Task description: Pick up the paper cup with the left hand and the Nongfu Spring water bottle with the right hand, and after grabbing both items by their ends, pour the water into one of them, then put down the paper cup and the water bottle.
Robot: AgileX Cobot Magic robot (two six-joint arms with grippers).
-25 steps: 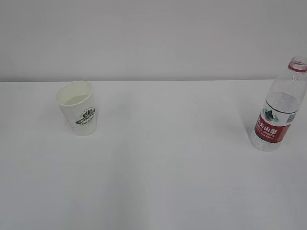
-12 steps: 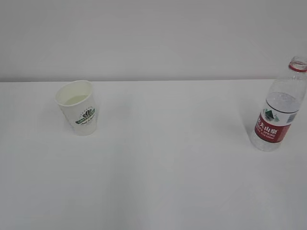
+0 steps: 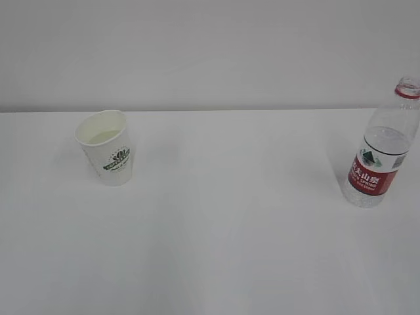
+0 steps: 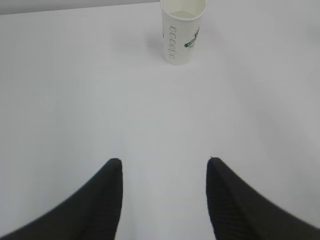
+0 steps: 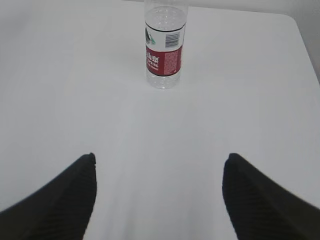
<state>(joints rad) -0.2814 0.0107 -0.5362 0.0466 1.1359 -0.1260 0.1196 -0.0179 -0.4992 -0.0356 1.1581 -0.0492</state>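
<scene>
Standing upright on the white counter (image 3: 216, 249), the paper cup (image 3: 107, 147) sits toward the left of the exterior view and the Nongfu Spring water bottle (image 3: 383, 144) at the far right edge, the two well apart with bare surface between them. Neither arm shows in that view.

From the left wrist view, the left hand (image 4: 164, 200) has its jaws parted to a moderate gap and holds nothing; the paper cup (image 4: 183, 31) lies straight ahead and slightly to the right of the gap's centre line, well apart from the fingertips. Its long axis is vertical, mouth up, with what looks like a little water in it.

From the right wrist view, the right hand (image 5: 159, 197) has its jaws spread wide and empty. The Nongfu Spring water bottle (image 5: 165, 45) stands ahead, very nearly on the centre line, also well apart, axis vertical, cap off as far as the exterior view shows.

Each thing sits squarely on its own arm's side, so no crossing seems needed. Judging from this, either reach would be a plain forward advance, the left one nudged a touch rightward, with the jaws closing across the upright wall.
</scene>
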